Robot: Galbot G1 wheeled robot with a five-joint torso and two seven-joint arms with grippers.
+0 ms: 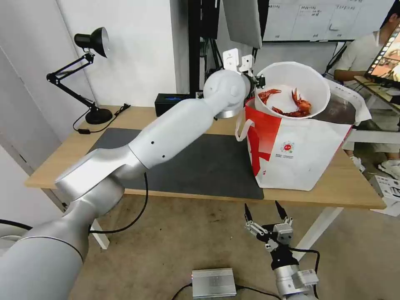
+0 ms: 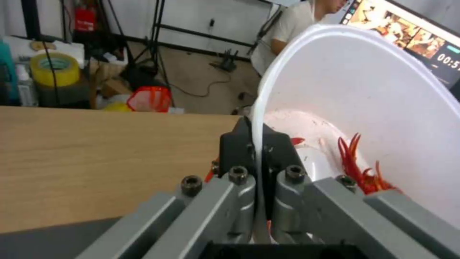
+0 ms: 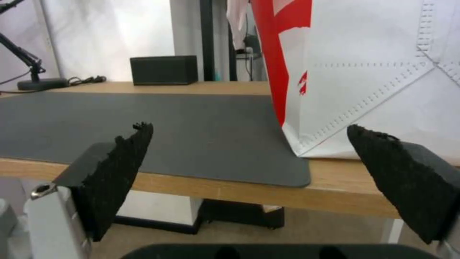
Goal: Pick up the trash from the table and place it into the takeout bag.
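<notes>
Light-wood tabletop (image 1: pixel 104 137) with dark grey mat (image 1: pixel 200 166). At 3 o'clock on it, red-and-white takeout bag (image 1: pixel 300 154), upright. Tilted over the bag's mouth, white bowl of red crayfish (image 1: pixel 291 89), rim pinched by left end effector (image 1: pixel 255 80). Below the tabletop's near edge, at 6 o'clock, right end effector (image 1: pixel 266 213), spread wide, holding nothing.

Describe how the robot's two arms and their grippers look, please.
The left arm is smooth silver-grey, with a round joint and a black cable beneath. The left gripper has grey links, dark bolts and black tips. The right gripper has thin black fingers on silver metal, with rough black pads.
</notes>
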